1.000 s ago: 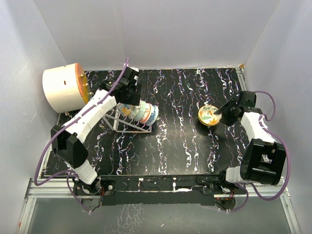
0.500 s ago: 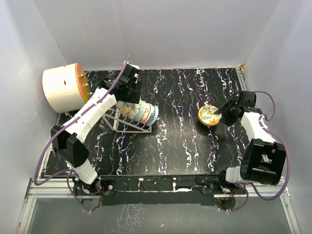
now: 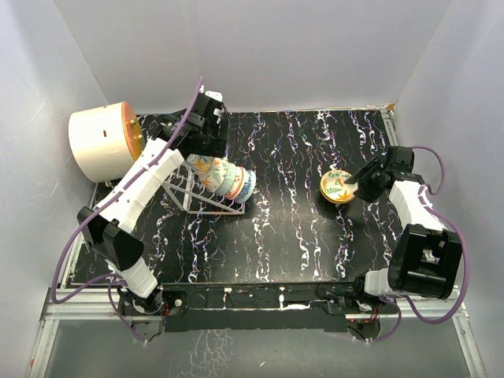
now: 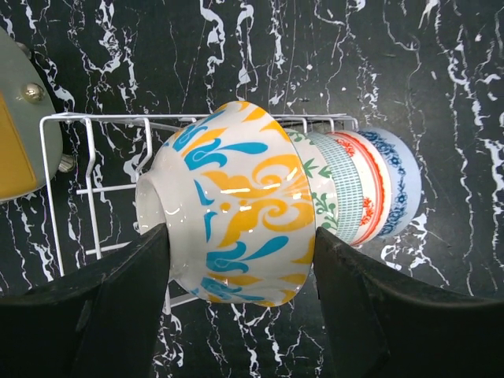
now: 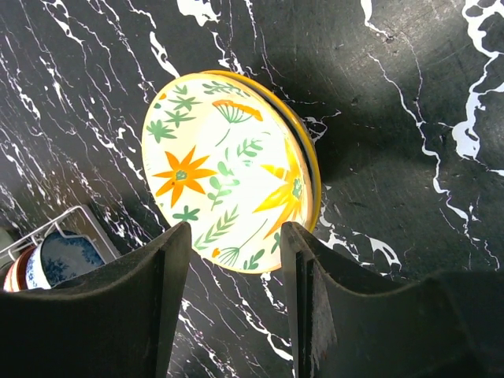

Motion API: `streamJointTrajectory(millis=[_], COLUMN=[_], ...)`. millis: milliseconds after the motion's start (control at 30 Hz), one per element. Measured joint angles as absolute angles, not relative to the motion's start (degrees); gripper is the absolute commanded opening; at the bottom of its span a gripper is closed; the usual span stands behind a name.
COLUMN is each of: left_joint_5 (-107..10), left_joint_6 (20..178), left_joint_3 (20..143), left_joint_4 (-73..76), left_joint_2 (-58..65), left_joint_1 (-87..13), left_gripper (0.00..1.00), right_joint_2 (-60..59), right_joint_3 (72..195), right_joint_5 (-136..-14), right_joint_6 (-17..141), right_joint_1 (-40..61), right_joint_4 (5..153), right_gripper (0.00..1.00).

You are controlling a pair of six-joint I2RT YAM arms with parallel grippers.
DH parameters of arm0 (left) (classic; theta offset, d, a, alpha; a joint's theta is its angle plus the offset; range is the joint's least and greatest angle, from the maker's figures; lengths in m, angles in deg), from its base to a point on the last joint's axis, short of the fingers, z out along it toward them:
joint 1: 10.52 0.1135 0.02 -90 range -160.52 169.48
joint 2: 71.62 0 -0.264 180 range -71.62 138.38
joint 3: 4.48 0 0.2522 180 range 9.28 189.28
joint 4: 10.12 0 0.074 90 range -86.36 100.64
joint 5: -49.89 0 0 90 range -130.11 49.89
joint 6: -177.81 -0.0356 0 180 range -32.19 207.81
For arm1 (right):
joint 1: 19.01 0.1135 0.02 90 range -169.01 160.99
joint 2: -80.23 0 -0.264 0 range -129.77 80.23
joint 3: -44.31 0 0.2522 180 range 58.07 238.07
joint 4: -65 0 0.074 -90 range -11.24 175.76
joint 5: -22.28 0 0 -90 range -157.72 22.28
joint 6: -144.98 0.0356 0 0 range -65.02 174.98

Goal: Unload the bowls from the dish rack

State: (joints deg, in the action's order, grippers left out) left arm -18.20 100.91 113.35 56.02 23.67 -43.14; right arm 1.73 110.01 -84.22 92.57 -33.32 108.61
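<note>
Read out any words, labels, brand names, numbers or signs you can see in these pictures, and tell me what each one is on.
No text can be read anywhere in these views.
The yellow-and-blue bowl and the other bowls in the dish rack carry painted patterns only.
The flowered bowl: leaves and flowers, no lettering.
The cream-and-orange cylinder: one small dark mark, too small to tell whether it is text.

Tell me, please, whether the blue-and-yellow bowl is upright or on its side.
On its side: in the left wrist view the blue-and-yellow bowl shows its foot at one end, its rim facing the next bowl.
</note>
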Motion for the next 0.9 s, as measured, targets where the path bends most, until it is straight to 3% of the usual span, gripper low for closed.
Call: streamJointTrajectory(millis=[900], left_joint_5=[-36.76], left_joint_6=[107.19], left_joint_3=[118.05], left_joint_4=[49.90], left_joint_2=[23.25], left_joint_1=[-43.27], left_gripper=[0.25], right_joint_2=[3.81], right_joint_3=[119.13], right_joint_5=[-92.08], right_joint_6=[87.49], right_joint_1=[-24.53], right_joint_4=[104.30], right_gripper=[0.59])
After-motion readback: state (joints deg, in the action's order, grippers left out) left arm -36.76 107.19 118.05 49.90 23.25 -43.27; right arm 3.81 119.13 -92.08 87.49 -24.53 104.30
